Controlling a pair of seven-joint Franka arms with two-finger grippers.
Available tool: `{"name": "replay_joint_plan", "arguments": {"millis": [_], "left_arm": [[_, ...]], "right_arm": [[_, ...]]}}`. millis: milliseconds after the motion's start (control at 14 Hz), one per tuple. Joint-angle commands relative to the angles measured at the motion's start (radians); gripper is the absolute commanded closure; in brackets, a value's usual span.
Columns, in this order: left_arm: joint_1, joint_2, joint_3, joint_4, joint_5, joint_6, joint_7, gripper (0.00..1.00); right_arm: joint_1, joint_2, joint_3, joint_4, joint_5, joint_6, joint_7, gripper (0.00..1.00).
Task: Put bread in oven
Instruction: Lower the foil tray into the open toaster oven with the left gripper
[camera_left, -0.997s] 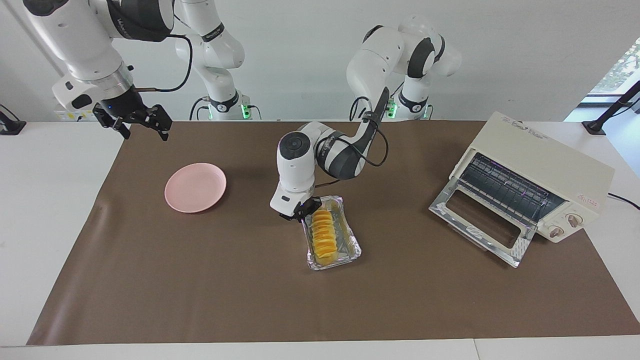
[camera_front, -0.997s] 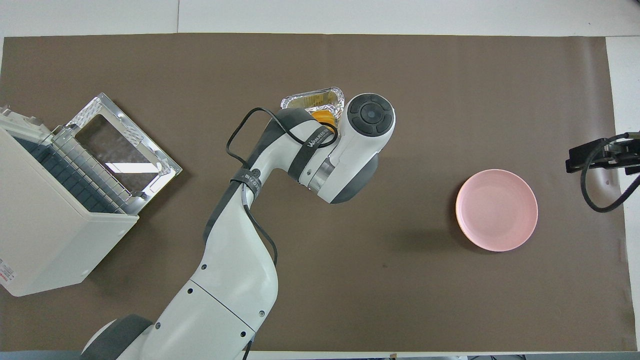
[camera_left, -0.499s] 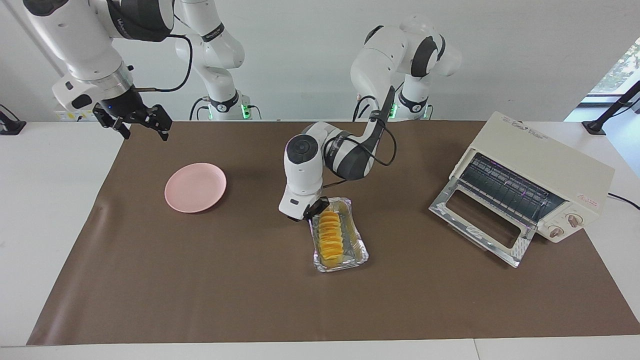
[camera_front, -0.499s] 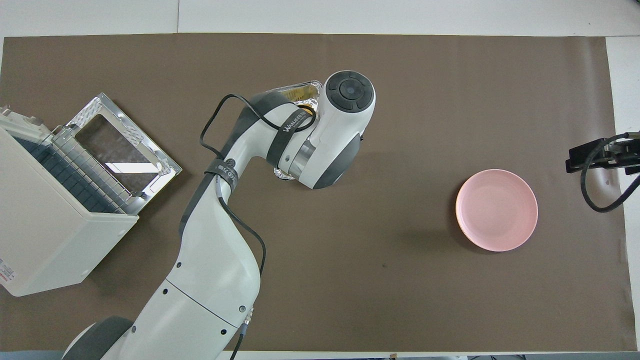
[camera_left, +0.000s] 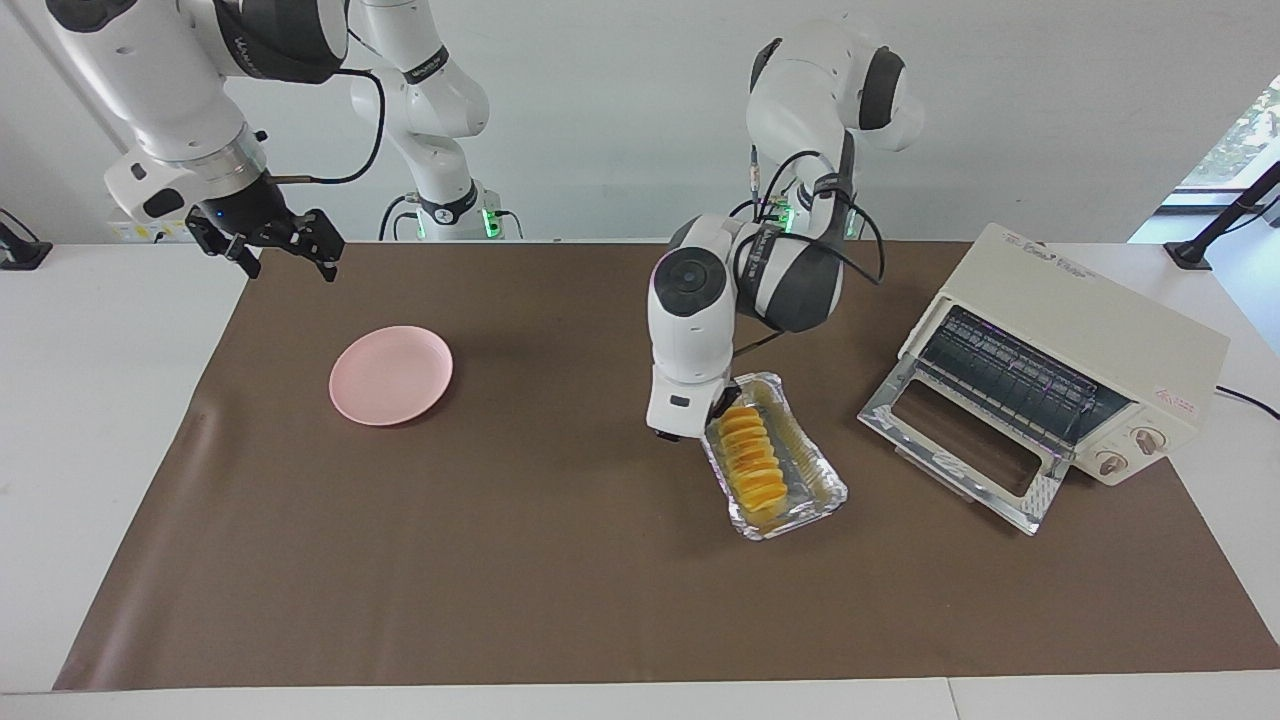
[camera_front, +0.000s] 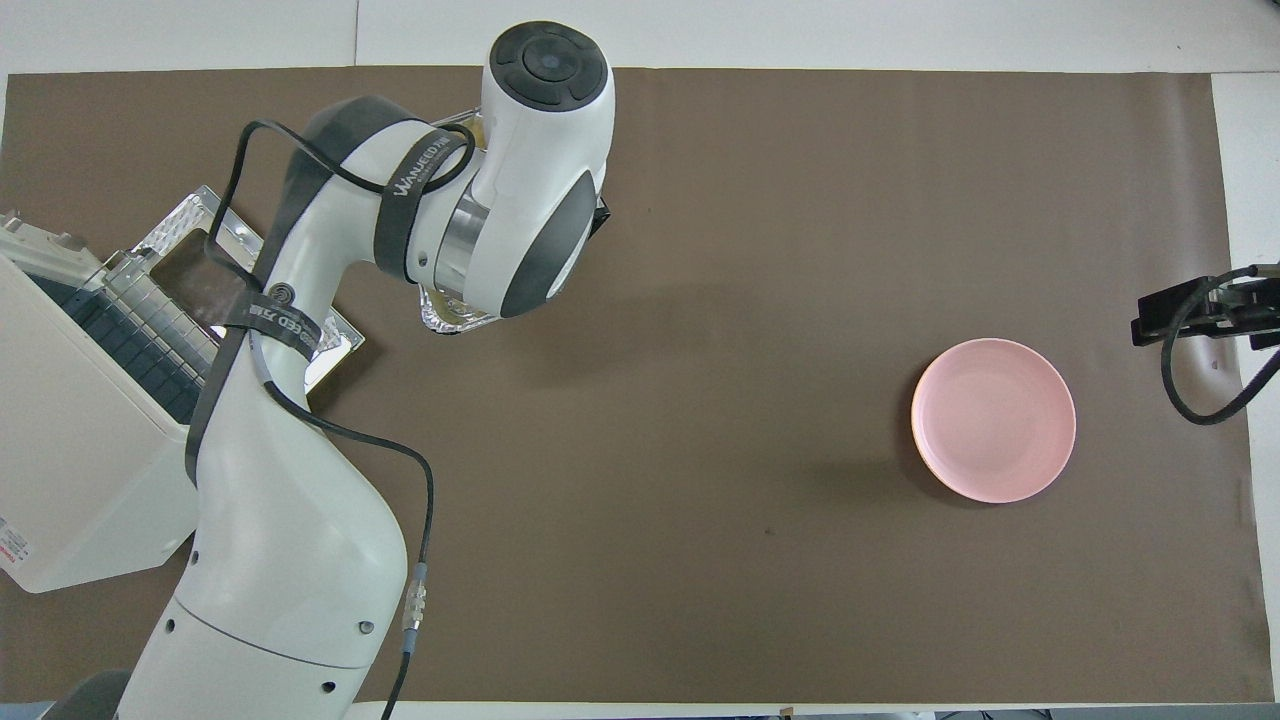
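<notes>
Foil tray (camera_left: 800, 495) with bread (camera_left: 752, 462) is pinched by clenched left hand (camera_left: 718, 408) beside oven (camera_left: 1070, 360); thin rim may slip. Right hand (camera_left: 268, 240) waits, released.

I work in a robotics lab — my bench is a white table (camera_left: 110, 420) under a brown mat (camera_left: 500, 560), backed by a bare white wall (camera_left: 600, 100), arm bases bolted along it — kitchen props only.

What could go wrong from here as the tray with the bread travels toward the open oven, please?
The left gripper grips only one end of the foil tray, so the thin foil could bend or slip. The bread lies loose and could slide out. The tray could catch the oven door.
</notes>
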Motion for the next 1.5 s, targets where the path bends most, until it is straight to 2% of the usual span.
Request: {"name": "replay_joint_plan", "arguments": {"millis": [0, 285, 427, 783, 1068, 1425], "left_arm": [[0.015, -0.024, 0.075, -0.062, -0.020, -0.032, -0.031, 1.00], [0.121, -0.057, 0.090, -0.149, -0.025, -0.063, -0.031, 1.00], [0.147, -0.091, 0.092, -0.230, -0.023, -0.035, -0.034, 1.00], [0.176, -0.128, 0.096, -0.323, -0.022, 0.061, -0.031, 1.00], [0.210, -0.147, 0.101, -0.379, -0.020, 0.127, -0.022, 1.00], [0.250, -0.153, 0.104, -0.381, -0.017, 0.114, 0.022, 1.00]], "right_arm": [[-0.008, -0.006, 0.006, 0.001, 0.012, -0.016, 0.007, 0.00], [-0.008, -0.006, 0.006, 0.001, 0.012, -0.016, 0.007, 0.00], [-0.008, -0.006, 0.006, 0.001, 0.012, -0.016, 0.007, 0.00], [-0.008, -0.006, 0.006, 0.001, 0.012, -0.016, 0.007, 0.00], [-0.007, -0.006, 0.006, 0.001, 0.012, -0.016, 0.007, 0.00], [-0.007, -0.006, 0.006, 0.001, 0.012, -0.016, 0.007, 0.00]]}}
